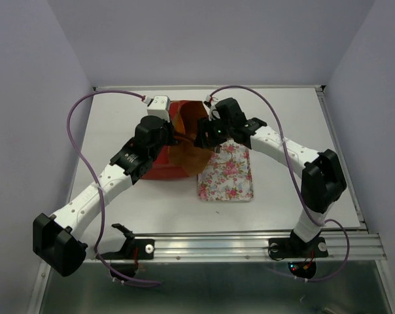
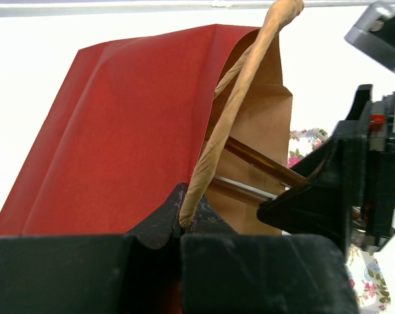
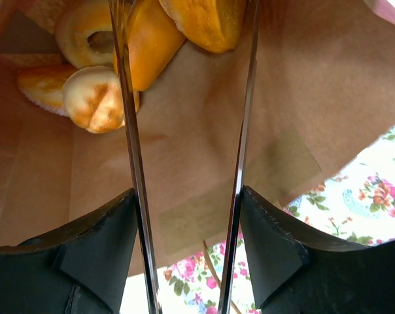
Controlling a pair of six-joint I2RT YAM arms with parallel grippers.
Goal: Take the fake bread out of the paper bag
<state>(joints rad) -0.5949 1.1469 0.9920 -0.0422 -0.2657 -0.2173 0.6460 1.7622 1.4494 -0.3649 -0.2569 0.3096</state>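
The paper bag (image 1: 159, 165), red outside and brown inside, lies on its side with its mouth toward the floral tray. My left gripper (image 2: 180, 221) is shut on the bag's cord handle (image 2: 231, 108) and holds the upper side up. My right gripper (image 3: 188, 216) holds metal tongs (image 3: 129, 131), whose two arms reach into the bag (image 3: 197, 124). The fake bread lies deep inside: a ring (image 3: 85, 29), a round bun (image 3: 96, 98), a longer loaf (image 3: 152, 39) and another bun (image 3: 207, 18). The tongs' arms are spread, and their tips are cut off at the top edge.
The floral rectangular tray (image 1: 227, 178) lies on the table right in front of the bag's mouth, under my right gripper (image 1: 207, 139). It also shows in the right wrist view (image 3: 354, 196). My left gripper (image 1: 174, 137) is close beside the right one.
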